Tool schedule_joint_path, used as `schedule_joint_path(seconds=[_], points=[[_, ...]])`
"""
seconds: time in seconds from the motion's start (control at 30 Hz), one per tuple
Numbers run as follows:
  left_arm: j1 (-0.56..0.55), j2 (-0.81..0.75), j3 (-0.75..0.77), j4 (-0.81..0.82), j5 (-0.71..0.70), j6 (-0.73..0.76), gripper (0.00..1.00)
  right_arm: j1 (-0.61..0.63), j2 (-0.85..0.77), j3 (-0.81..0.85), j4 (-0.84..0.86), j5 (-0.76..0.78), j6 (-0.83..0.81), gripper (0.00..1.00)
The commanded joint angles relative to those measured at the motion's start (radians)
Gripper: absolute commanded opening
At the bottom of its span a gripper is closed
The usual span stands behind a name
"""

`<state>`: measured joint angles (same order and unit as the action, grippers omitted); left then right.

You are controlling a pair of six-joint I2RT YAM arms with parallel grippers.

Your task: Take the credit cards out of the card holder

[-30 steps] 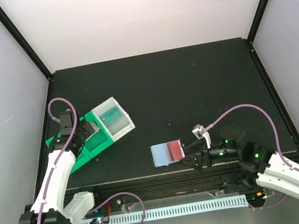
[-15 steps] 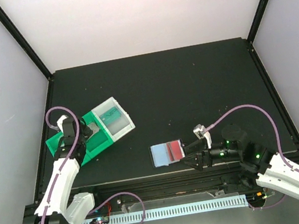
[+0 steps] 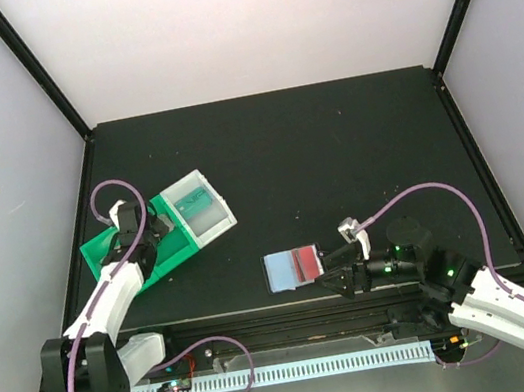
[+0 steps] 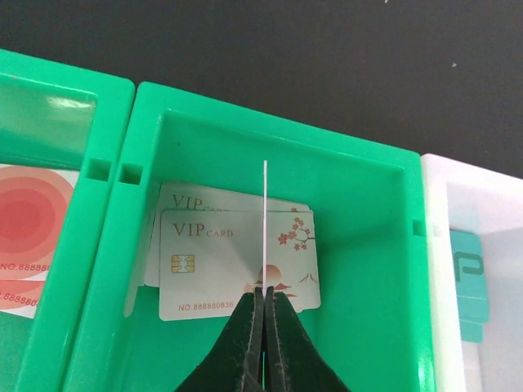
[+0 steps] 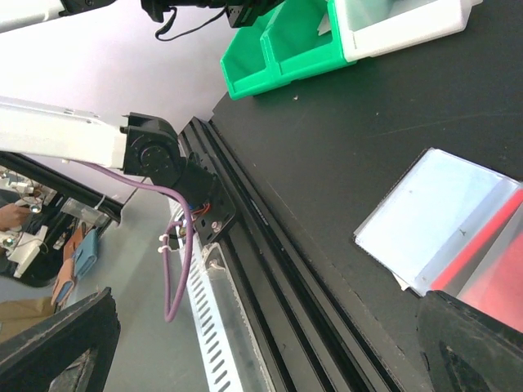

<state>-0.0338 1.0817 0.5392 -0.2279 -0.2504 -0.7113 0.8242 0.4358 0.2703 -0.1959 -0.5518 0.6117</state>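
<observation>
Above the green tray [image 4: 270,135], left gripper [image 4: 264,300] pinches a credit card [image 4: 265,220] edge-on, apparently for release; right gripper [image 3: 332,283], spread wide, stands beside the card holder [image 3: 282,272].

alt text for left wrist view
The left gripper is shut on a thin white card seen edge-on, over a green plastic tray compartment holding two overlapping whitish VIP cards. A white bin with a teal card adjoins at right.

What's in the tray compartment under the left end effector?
Two stacked VIP cards; the lower one is mostly covered. The left end effector holds a third card edge-on above them.
</observation>
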Motion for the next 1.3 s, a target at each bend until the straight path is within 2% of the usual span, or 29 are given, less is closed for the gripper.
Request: schedule_joint_path(seconds=[0.0, 0.43, 0.77, 0.87, 1.03, 1.13, 1.27], points=[[0.005, 0.036, 0.016, 0.041, 0.012, -0.006, 0.02, 0.004, 0.002, -0.001, 0.007, 0.018, -0.003, 1.0], [0.005, 0.122, 0.034, 0.036, 0.018, -0.001, 0.15, 0.004, 0.002, 0.003, -0.015, 0.042, -0.018, 1.0], [0.005, 0.089, 0.064, -0.016, 0.019, 0.009, 0.35, 0.004, 0.012, 0.003, -0.025, 0.06, -0.01, 1.0], [0.005, 0.05, 0.077, -0.044, 0.017, 0.018, 0.42, 0.004, 0.022, 0.003, -0.024, 0.059, -0.001, 1.0], [0.005, -0.017, 0.108, -0.12, 0.011, 0.035, 0.64, 0.004, 0.043, 0.002, -0.01, 0.049, 0.016, 1.0], [0.005, -0.05, 0.132, -0.174, 0.031, 0.052, 0.75, 0.004, 0.065, 0.023, -0.039, 0.094, 0.03, 1.0], [0.006, -0.071, 0.195, -0.268, 0.139, 0.13, 0.81, 0.004, 0.093, 0.047, -0.081, 0.163, 0.044, 1.0]])
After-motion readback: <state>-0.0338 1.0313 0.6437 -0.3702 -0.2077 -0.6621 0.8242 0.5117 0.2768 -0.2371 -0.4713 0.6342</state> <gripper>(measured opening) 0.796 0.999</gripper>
